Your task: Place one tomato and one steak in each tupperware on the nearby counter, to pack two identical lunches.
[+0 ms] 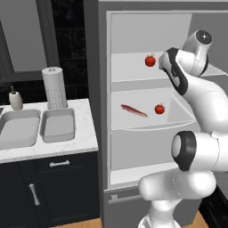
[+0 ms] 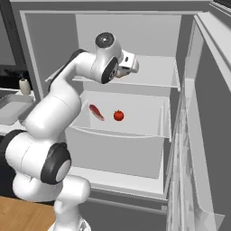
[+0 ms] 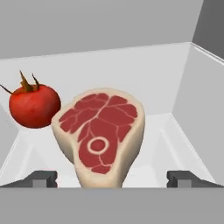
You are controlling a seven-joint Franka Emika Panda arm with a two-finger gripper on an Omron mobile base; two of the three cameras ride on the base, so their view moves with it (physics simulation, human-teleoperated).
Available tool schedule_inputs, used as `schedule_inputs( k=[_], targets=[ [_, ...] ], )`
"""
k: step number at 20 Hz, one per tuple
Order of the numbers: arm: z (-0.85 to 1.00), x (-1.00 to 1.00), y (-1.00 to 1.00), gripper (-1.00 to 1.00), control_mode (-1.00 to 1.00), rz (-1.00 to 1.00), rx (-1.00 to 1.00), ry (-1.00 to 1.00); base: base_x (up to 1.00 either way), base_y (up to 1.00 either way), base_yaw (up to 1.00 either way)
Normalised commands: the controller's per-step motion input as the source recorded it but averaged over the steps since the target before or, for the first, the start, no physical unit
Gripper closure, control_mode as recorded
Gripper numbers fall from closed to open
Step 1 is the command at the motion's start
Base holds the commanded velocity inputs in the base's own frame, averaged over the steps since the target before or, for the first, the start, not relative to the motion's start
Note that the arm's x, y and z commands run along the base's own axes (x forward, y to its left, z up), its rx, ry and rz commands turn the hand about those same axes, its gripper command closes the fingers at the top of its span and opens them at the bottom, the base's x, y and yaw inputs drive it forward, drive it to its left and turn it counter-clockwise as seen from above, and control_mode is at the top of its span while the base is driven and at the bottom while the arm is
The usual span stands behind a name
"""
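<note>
Fridge (image 1: 133, 26) open, arm reaching into upper shelf (image 2: 153, 74). Jaws wide, empty, straddling steak (image 3: 101, 135) for pickup; tomato (image 3: 34, 105) just beside it. 2nd steak (image 1: 133, 110) + tomato (image 1: 159, 108) on lower shelf. Tupperware (image 1: 58, 125) empty on tabletop (image 1: 84, 142), to fridge's left.

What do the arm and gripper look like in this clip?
The arm is glossy white with rounded, bulbous links, dark grey bands at the joints and dark round caps on the joint ends. The gripper has two small dark grey, blocky finger tips. No cables show.
</note>
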Motion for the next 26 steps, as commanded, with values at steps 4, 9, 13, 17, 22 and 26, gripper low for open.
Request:
schedule_inputs(
  k=[4,9,13,17,22,26],
  targets=[
    [-0.23,0.32,-0.09,-1.0,-1.0,0.0,0.0,-0.01,0.0,0.0,0.0],
    [-0.41,0.03,0.13,-1.0,-1.0,0.03,0.0,-0.08,0.0,0.0,0.0],
    [-0.25,0.0,0.23,-1.0,-1.0,0.05,0.0,-0.12,0.0,0.0,0.0],
    [-0.25,0.22,0.24,1.0,-1.0,0.05,0.0,-0.12,0.0,0.0,0.0],
    [-0.21,0.03,0.04,1.0,-1.0,0.05,0.0,0.0,0.0,0.0,0.0],
    [0.01,-0.98,0.04,1.0,-1.0,0.07,-0.04,0.03,0.0,0.0,0.0]
  ],
)
